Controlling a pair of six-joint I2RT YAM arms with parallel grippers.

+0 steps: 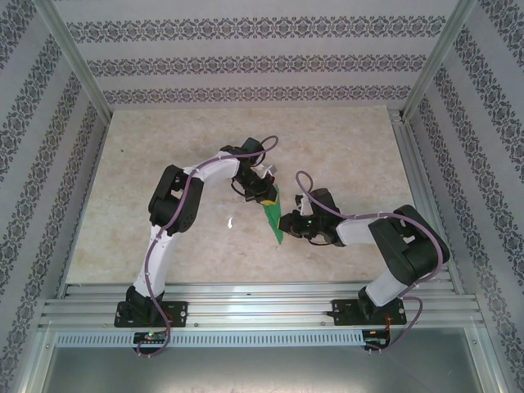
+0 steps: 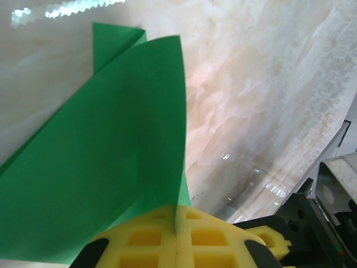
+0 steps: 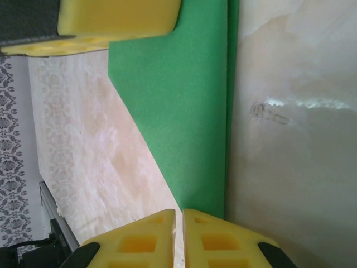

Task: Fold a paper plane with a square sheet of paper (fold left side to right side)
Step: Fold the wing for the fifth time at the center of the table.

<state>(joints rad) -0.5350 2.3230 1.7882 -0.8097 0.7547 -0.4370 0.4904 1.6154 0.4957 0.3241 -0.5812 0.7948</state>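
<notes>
Top external view puts the green paper (image 1: 273, 213) near the middle of the table (image 1: 344, 147), between the two wrists. It is a narrow, pointed strip running from the left gripper (image 1: 259, 190) down toward the right gripper (image 1: 288, 223). It is no longer a flat square. The left wrist view shows layered flaps with a straight crease, so I judge the task to be in its later folds, with the side-to-side fold along the long axis being set or about to be pressed.

The left gripper (image 2: 175, 237) has its yellow pads pressed fully together with the paper's near edge pinched between them, and the sheet fans up and away from that grip. The right gripper (image 3: 179, 234) has its jaws almost together, with only a hairline seam between the pads. The paper's tapered end (image 3: 189, 111) runs down to meet the top of its right-hand finger (image 3: 223, 243). Whether a corner is actually nipped in that seam or merely lies against the pad is hard to tell from this angle. The left gripper's pad (image 3: 117, 17) sits at the paper's far end in the same view.

The next move likely calls for keeping one end anchored while the other jaw slides along the crease, flattening it against the table without tearing or skewing the thin sheet.
</notes>
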